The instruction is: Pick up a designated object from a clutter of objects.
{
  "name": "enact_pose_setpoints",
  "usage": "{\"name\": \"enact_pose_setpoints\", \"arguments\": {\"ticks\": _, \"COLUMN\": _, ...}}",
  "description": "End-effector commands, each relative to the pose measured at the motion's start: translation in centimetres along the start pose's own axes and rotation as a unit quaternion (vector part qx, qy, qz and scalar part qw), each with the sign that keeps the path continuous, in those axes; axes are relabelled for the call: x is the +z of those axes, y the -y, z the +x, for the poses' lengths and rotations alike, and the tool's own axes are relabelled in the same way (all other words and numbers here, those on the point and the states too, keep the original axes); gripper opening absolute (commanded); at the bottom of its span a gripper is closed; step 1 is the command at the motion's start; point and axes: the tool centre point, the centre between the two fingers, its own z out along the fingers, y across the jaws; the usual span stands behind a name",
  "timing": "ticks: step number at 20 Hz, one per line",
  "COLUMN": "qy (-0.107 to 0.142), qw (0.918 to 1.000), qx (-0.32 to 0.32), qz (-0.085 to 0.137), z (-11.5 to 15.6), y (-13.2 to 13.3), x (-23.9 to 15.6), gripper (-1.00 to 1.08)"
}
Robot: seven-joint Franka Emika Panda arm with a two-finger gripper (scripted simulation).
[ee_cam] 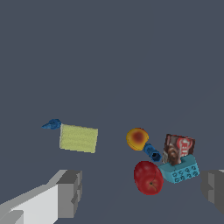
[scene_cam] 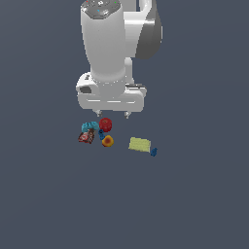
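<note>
Dark grey-blue flooring is carrying a small clutter, with the red apple sitting between a teal studded brick and an orange-yellow fruit, just beside a small blue piece. A brown-red packet is leaning beside the brick, while a yellow-green flat block and another blue bit are lying apart. The gripper is hovering above the apple, fingers spread wide and holding nothing.

Glossy red apple rests beside, perhaps touching, the teal piece.
</note>
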Motion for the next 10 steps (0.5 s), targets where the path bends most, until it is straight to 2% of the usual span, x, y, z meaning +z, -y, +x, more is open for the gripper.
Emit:
{"name": "enact_pose_setpoints", "arguments": {"ticks": 1, "qy": 0.0, "qw": 1.0, "qx": -0.001, "qz": 0.001, "z": -0.4, "y": -0.5, "x": 1.3, "gripper": 1.0}}
{"name": "enact_pose_setpoints", "arguments": {"ticks": 10, "qy": -0.004, "qw": 1.0, "qx": -0.007, "qz": 0.003, "z": -3.4, "y": -3.4, "x": 7.8, "gripper": 1.0}}
